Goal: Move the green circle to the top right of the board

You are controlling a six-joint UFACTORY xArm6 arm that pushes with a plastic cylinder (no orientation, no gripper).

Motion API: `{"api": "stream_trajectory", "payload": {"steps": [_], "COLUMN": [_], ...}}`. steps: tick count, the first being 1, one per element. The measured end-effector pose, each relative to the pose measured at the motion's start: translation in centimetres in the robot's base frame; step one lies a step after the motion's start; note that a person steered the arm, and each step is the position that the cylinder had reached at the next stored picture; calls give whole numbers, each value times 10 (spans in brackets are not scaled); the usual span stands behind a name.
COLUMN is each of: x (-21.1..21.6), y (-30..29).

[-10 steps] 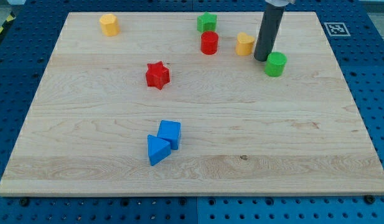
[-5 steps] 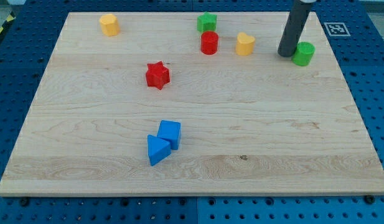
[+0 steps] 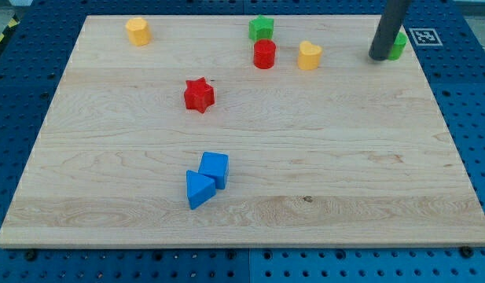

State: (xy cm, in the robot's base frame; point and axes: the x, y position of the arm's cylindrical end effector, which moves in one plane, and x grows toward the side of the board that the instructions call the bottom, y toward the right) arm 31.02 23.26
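Final push in hand: my tip (image 3: pixel 378 57) — a bare rod, grasping nothing — touches the green circle (image 3: pixel 398 45) near the board (image 3: pixel 242 220) top-right corner. Next — a short nudge, avoiding overshoot.

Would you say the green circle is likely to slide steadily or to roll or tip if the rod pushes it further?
The green circle looks squat and stands flat on the board, so it will probably slide rather than tip. My tip touches its left side and hides a small part of it. Being round, it may slip off sideways under an off-centre push.
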Motion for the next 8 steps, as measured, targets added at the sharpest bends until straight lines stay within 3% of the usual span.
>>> {"api": "stream_trajectory", "payload": {"steps": [2, 4, 8], "x": [18, -22, -14], "y": [24, 24, 25]}}
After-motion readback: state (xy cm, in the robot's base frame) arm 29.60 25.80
